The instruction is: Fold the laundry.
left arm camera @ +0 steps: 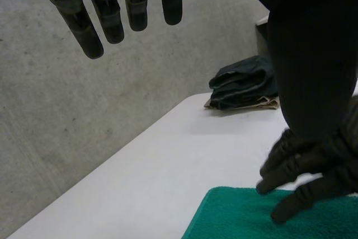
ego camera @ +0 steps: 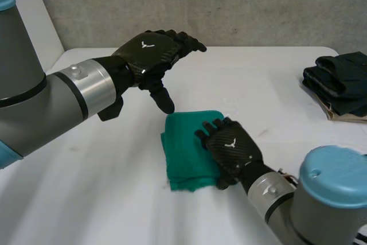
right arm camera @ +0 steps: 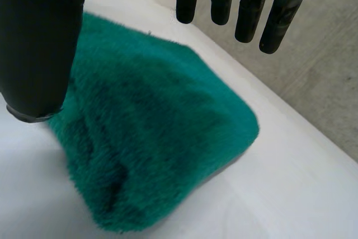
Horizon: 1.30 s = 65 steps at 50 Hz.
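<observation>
A green towel [ego camera: 181,154] lies folded into a small thick square in the middle of the white table [ego camera: 97,199]. My right hand [ego camera: 232,148] moves just above the towel's right side, fingers straight and open. In the right wrist view the towel [right arm camera: 156,138] spreads under the palm, with the fingers [right arm camera: 246,6] straight above its far edge. My left hand [ego camera: 153,53] hovers open above the table just behind the towel, thumb pointing down near its back left corner. In the left wrist view its fingers [left arm camera: 112,12] hang straight, and the right hand [left arm camera: 305,174] is just above the towel [left arm camera: 240,216].
A stack of dark folded clothes [ego camera: 341,84] sits on a tan piece at the table's right edge, also in the left wrist view as the dark stack [left arm camera: 243,85]. A grey wall [ego camera: 218,4] runs behind the table.
</observation>
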Motion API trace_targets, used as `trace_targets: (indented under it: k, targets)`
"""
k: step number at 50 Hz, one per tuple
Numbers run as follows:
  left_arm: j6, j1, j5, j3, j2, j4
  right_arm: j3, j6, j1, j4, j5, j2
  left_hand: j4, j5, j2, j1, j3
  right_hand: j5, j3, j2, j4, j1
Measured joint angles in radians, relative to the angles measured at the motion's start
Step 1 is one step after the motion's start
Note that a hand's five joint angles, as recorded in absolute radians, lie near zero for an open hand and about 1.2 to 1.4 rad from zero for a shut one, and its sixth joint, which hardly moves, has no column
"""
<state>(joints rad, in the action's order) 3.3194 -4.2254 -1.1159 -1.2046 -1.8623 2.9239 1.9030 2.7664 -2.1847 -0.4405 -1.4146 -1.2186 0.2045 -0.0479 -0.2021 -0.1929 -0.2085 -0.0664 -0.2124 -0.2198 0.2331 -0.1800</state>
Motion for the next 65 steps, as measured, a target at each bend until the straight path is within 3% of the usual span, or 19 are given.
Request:
trace_targets:
  k: [16,21,48,53,54,57,58,65]
  targets:
    - [0.001,0.012,-0.014,-0.006,-0.015,0.009,-0.053,-0.074,-0.040,-0.117,-0.056,0.162,0.000,0.000,0.000,0.000,0.000,0.000,-0.002,-0.001,0.000,-0.002]
    - [0.000,0.012,-0.013,-0.015,-0.020,0.009,-0.070,-0.101,-0.041,-0.143,-0.060,0.188,0.000,0.000,0.000,0.000,0.000,-0.063,-0.096,-0.085,0.067,-0.076]
    - [-0.004,0.008,-0.013,-0.049,-0.018,0.013,-0.231,-0.101,-0.042,-0.134,-0.067,0.282,0.000,0.000,0.000,0.000,0.000,-0.158,-0.208,-0.161,0.191,-0.189]
    - [-0.005,0.006,-0.012,-0.056,-0.016,0.013,-0.261,-0.100,-0.043,-0.133,-0.070,0.298,0.000,0.000,0.000,0.000,0.000,-0.254,-0.313,-0.305,0.293,-0.279]
    - [-0.005,0.006,-0.012,-0.059,-0.016,0.013,-0.273,-0.100,-0.042,-0.133,-0.071,0.304,0.000,0.000,0.000,0.000,0.000,-0.552,-0.639,-0.636,0.605,-0.540]
    - [-0.005,0.006,-0.012,-0.060,-0.016,0.014,-0.284,-0.099,-0.042,-0.133,-0.072,0.310,0.000,0.000,0.000,0.000,0.000,-0.702,-0.766,-0.772,0.746,-0.636]
    - [-0.005,0.005,-0.012,-0.061,-0.015,0.014,-0.293,-0.099,-0.041,-0.133,-0.073,0.313,0.000,0.000,0.000,0.000,0.000,-0.850,-0.918,-0.920,0.902,-0.731]
    - [-0.006,0.003,-0.012,-0.064,-0.015,0.016,-0.335,-0.102,0.002,-0.080,-0.064,0.314,0.000,0.000,0.000,0.000,0.000,-0.884,-0.947,-0.946,0.953,-0.744]
